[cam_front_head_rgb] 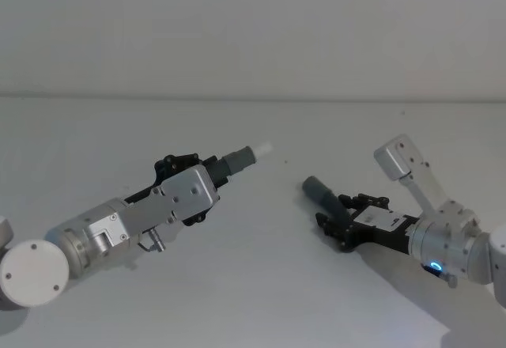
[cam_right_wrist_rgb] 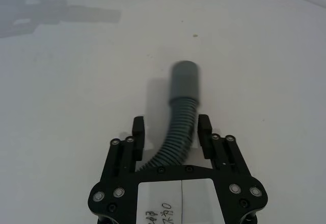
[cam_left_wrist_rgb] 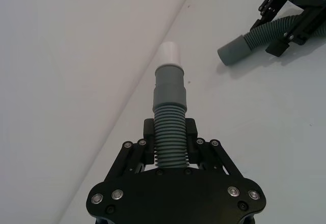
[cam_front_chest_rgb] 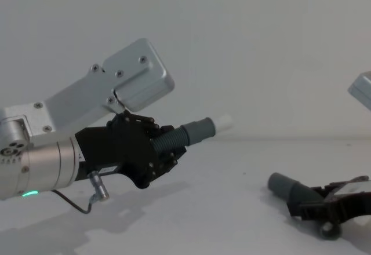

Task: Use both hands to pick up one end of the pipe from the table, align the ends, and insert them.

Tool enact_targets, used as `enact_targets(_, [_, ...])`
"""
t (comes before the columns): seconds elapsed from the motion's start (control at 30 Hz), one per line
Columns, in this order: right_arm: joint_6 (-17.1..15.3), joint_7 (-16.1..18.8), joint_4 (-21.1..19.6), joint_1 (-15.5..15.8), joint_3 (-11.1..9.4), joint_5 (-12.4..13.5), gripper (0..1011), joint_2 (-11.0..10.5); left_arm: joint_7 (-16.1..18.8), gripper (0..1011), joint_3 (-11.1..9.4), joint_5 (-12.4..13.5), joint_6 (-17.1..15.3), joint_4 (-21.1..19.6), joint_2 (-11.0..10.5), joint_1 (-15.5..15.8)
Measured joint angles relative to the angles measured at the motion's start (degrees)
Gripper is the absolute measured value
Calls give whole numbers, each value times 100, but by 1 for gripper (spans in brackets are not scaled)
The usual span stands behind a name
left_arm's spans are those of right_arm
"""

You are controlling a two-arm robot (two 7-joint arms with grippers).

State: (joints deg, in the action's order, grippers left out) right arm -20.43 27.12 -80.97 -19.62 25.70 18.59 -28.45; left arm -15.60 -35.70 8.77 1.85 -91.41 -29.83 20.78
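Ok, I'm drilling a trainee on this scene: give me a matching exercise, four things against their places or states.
1 left gripper
2 right gripper
3 whitish tip
4 plain grey cuff

a low by the table, open around longer hose
b ends longer hose
c raised, shut on shorter hose
d caps shorter hose

Pairs: 1-c, 2-a, 3-d, 4-b.

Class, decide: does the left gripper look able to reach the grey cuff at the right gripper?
Probably yes: nothing stands on the table between the left gripper, shut on its hose, and the grey cuff at the right gripper.
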Motion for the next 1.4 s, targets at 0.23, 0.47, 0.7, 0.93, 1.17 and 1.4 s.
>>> enact_targets(0.23, [0, 3, 7, -2, 3, 6, 383, 0, 0, 339, 0, 0, 0, 0, 0, 0])
enact_targets(0.47, [-2, 4, 11, -2, 7, 7, 286, -1, 0, 339, 0, 0, 0, 0, 0, 0])
enact_targets(0.7, [9, -5, -26, 6, 20, -23, 286, -31, 0, 339, 0, 0, 0, 0, 0, 0])
enact_targets(0.93, [87, -109, -229, 40, 64, -246, 284, -168, 0, 339, 0, 0, -1, 0, 0, 0])
enact_targets(1.17, [209, -242, -526, 79, 120, -589, 284, -381, 0, 339, 0, 0, -1, 0, 0, 0])
enact_targets(1.4, [348, -358, -882, 114, 206, -1043, 284, -686, 0, 339, 0, 0, -1, 0, 1, 0])
